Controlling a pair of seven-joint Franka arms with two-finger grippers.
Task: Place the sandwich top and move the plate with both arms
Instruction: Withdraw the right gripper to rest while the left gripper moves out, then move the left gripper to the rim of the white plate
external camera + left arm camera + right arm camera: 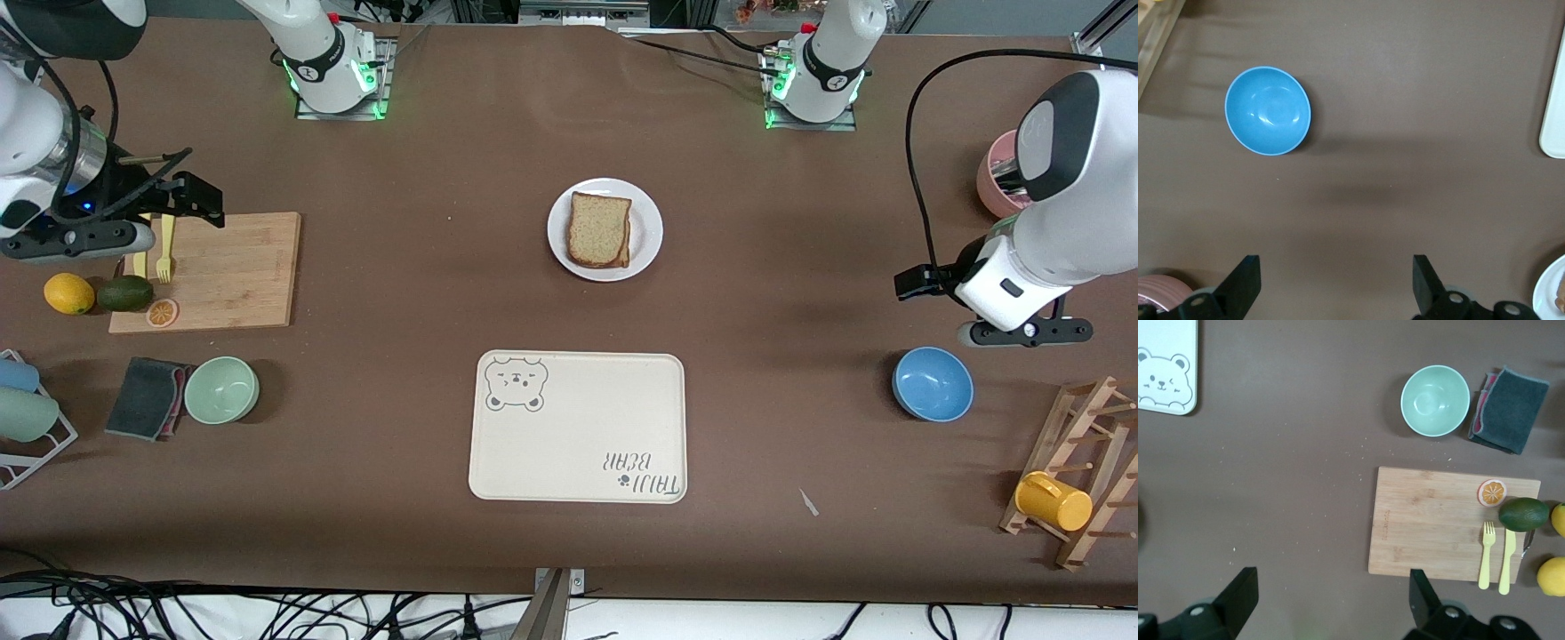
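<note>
Both arms wait wide at the tabletop [427,293] ends; the plate sits between them, out of reach of either gripper.

You have the cream tray [578,427] nearest the front camera at mid-table, and the plate [647,233] farther from that camera, in line with it and roughly midway between the arms. The sandwich top [597,228] already lies on the stack on the plate, its edges slightly skewed to the tray's. Your left gripper [1335,283] hangs over bare tabletop near the blue bowl [932,383], jaws spread wide, holding nothing; your right gripper [1331,600] hovers by the cutting board [233,267], equally wide and empty. Each must travel inward toward the table's middle. Only the left wrist view catches the plate's rim; the right wrist view shows only the tray's bear corner.
</note>
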